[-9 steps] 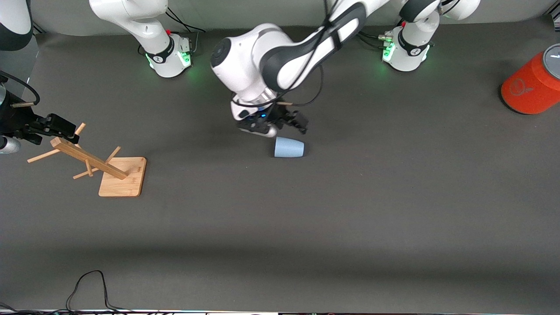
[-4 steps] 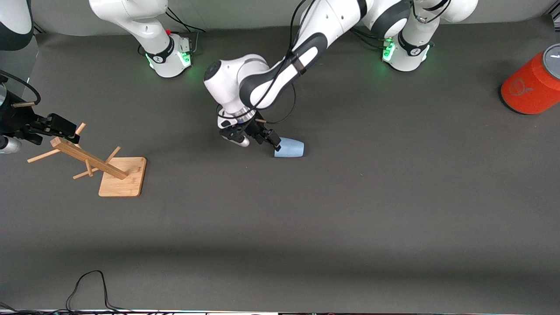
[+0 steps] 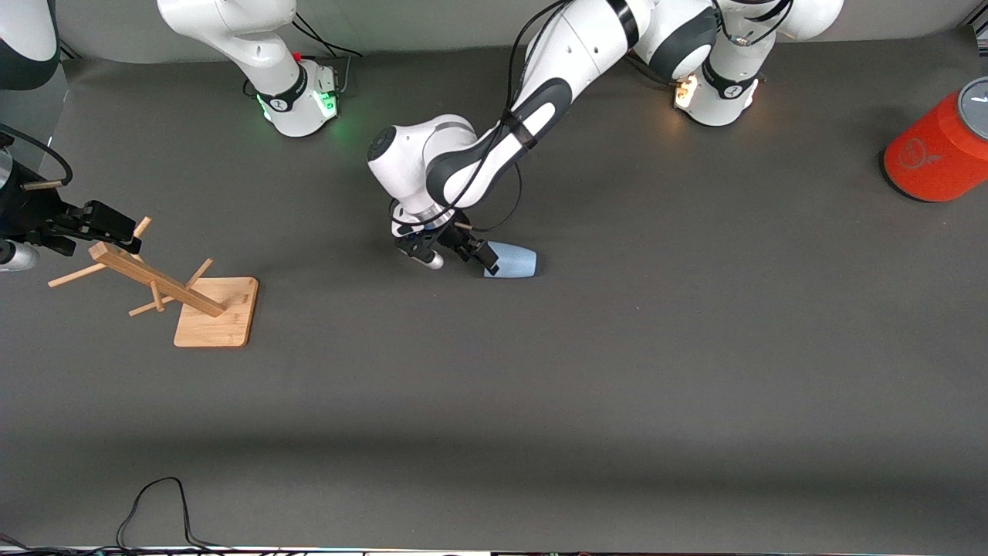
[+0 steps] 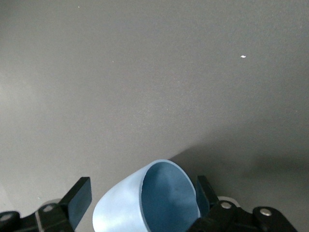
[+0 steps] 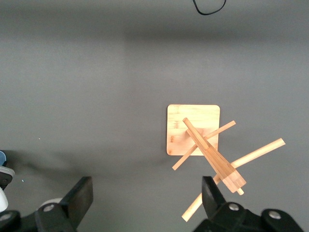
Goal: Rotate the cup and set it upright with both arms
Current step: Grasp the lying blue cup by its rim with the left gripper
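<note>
Mid-table, cup (image 3: pixel 513 261) lies sideways, hollow; left gripper (image 3: pixel 472 255) straddles its rim, fingers spread. Right gripper (image 3: pixel 96 224) hovers over rack (image 3: pixel 181 292), fingers spread.

A dark grey matte table (image 3: pixel 617 386) fills the view, evenly lit, with a soft darker band of shadow across its part nearest the front camera. A black cable (image 3: pixel 158 510) loops there at its edge.

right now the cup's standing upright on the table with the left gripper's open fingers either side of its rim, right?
Not quite: the cup lies on its side, not upright, as the front view shows. The rest holds: in the left wrist view the left gripper has its open fingers either side of the rim.
</note>
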{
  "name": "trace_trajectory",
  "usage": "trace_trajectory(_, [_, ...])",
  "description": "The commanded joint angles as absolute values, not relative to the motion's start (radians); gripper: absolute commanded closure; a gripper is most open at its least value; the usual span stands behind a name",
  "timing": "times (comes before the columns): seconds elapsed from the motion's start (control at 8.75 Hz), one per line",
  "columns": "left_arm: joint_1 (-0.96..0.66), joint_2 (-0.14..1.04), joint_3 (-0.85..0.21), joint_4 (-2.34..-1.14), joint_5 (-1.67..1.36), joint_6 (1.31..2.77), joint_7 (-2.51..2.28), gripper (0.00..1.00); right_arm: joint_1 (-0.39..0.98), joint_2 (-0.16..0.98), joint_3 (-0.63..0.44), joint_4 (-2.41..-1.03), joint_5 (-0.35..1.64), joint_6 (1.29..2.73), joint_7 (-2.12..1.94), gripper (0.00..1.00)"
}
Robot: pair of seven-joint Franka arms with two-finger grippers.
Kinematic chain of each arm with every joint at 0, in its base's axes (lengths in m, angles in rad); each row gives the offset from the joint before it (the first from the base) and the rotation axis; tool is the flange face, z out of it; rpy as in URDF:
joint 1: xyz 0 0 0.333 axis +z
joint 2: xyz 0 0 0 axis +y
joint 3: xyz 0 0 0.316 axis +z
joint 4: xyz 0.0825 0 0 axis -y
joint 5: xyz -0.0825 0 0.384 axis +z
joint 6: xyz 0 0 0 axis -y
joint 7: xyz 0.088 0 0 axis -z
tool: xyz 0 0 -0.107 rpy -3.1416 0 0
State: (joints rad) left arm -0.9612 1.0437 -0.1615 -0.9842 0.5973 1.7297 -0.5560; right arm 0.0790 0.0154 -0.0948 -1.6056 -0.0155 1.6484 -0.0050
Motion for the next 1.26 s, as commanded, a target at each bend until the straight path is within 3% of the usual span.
trace_trajectory(0.0, [-0.977,1.055,-0.146,-0.969,0.617,1.691,-0.485,0.07,0.080,0.023,-0.095,-1.588,-0.014,1.644,-0.020,0.00])
trace_trajectory(0.23, [-0.979,1.055,-0.146,-0.983,0.640,1.643,-0.434,0.17,0.077,0.023,-0.095,-1.588,-0.006,1.646,-0.017,0.00])
trace_trajectory(0.57, [-0.983,1.052,-0.146,-0.982,0.641,1.614,-0.338,0.69,0.077,0.014,-0.098,-1.595,-0.005,1.640,-0.021,0.00])
trace_trajectory(0.69, [-0.983,1.052,-0.146,-0.982,0.641,1.614,-0.336,0.97,0.075,0.014,-0.103,-1.597,-0.005,1.641,-0.025,0.00])
trace_trajectory(1.14, [-0.973,1.028,-0.146,-0.968,0.637,1.589,-0.272,1.00,0.077,0.017,-0.113,-1.597,0.017,1.641,-0.071,0.00])
